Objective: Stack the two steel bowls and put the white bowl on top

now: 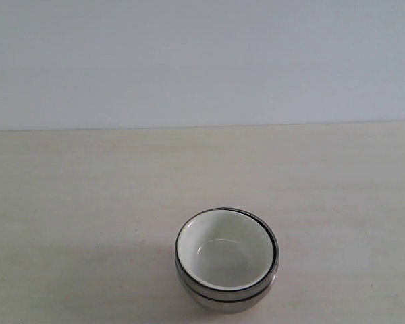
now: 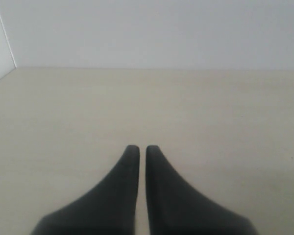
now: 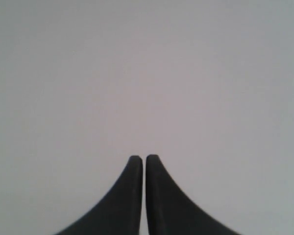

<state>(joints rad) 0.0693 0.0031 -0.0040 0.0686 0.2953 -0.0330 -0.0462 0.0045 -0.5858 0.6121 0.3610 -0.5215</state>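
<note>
In the exterior view the white bowl (image 1: 224, 252) sits nested inside the steel bowls (image 1: 219, 300), one stack near the table's front edge; the white inside shows, as do the steel rims and lower side, so the white and the steel can be told apart. Neither gripper appears in that view. My left gripper (image 2: 138, 148) is shut with nothing between its dark fingers, hanging over bare tabletop. My right gripper (image 3: 139, 157) is likewise shut and empty, facing a plain grey wall. No bowl shows in either wrist view.
The pale wooden table (image 1: 88, 202) runs back to a grey wall (image 1: 202, 61). In the left wrist view a wall corner (image 2: 5, 44) meets the table's far edge.
</note>
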